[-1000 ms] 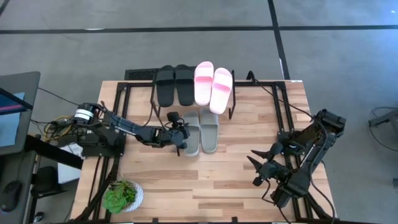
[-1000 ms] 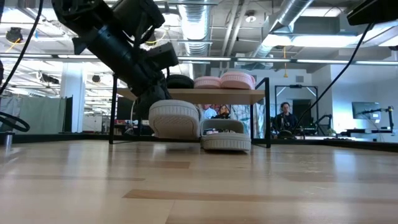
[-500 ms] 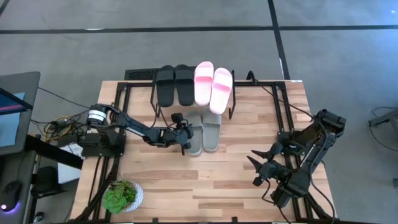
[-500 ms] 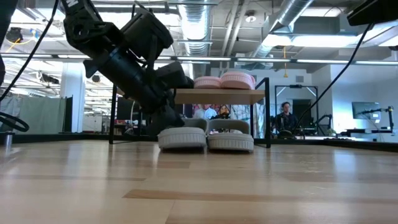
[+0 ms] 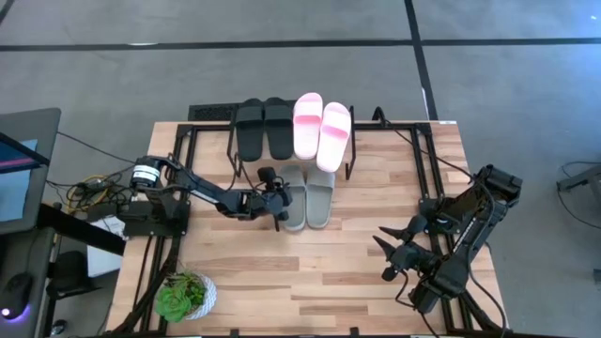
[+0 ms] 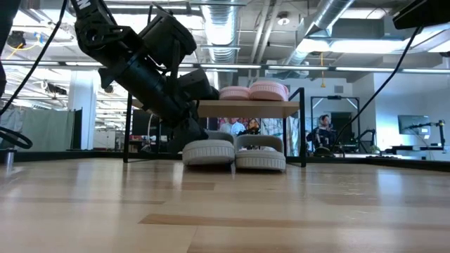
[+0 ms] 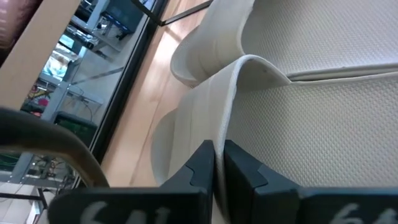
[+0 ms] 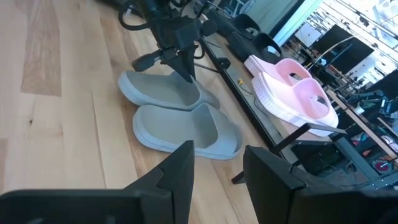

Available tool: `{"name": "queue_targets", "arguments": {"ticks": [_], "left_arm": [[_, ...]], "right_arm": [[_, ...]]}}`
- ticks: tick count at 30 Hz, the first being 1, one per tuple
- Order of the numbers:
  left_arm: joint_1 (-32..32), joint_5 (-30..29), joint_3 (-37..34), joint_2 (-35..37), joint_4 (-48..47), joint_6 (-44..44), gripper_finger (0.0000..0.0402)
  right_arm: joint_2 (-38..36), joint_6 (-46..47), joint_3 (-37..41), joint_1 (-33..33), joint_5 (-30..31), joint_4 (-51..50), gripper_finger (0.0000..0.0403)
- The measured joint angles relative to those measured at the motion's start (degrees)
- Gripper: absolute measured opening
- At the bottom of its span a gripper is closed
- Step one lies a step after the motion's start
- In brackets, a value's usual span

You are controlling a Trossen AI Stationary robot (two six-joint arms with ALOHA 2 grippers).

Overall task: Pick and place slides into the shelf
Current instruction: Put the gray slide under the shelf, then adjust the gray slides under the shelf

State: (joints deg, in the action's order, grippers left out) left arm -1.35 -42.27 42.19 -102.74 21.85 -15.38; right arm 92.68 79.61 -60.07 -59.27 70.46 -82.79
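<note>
The shelf (image 6: 246,109) stands at the table's far edge, with the black slides (image 5: 264,129) and the pink slides (image 5: 322,130) lying on its plank. The two grey-green slides (image 5: 305,196) lie side by side on their soles on the table, toes under the shelf; the low view shows them as the left one (image 6: 209,152) and the right one (image 6: 261,153). My left gripper (image 5: 278,208) is shut on the left one. My right gripper (image 5: 387,253) hangs open over the table's right side, with nothing between its fingers. My left gripper pinches the thin edge of the left grey-green slide's strap (image 7: 229,118) between its two fingers (image 7: 202,165). The fingers slant down from the table's left side, as the right wrist view shows (image 8: 185,70). The slide lies flat with its sole on the table (image 6: 209,159).
A small potted plant (image 5: 185,296) stands at the table's near left corner. Bare wooden tabletop (image 5: 310,272) stretches between the slides and the near edge. Black frame bars (image 5: 178,141) run along the table's sides. People sit in the room behind the shelf (image 6: 323,130).
My left gripper, still shut on the grey-green slide, has gone down and toward the far edge. The slide, which hung tipped above the table, now lies flat beside its partner with its toe under the shelf.
</note>
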Motion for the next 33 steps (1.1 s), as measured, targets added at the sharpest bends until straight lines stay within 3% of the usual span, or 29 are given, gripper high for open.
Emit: {"name": "queue_targets", "arguments": {"ticks": [12, 25, 33], "left_arm": [[0.2, -0.2, 0.0, 0.0, -0.5, -2.1, 0.0015], [-0.3, -0.7, 0.0, 0.0, -2.0, -2.6, 0.0118], [-2.5, -2.7, -0.1, 2.4, -4.1, -3.5, 0.0149]], "right_arm": [[0.0, 0.0, 0.0, 0.0, -0.1, 0.6, 0.0127], [0.0, 0.0, 0.0, 0.0, -0.1, 0.9, 0.0127], [0.0, 0.0, 0.0, 0.1, -0.1, 1.3, 0.0127]]}}
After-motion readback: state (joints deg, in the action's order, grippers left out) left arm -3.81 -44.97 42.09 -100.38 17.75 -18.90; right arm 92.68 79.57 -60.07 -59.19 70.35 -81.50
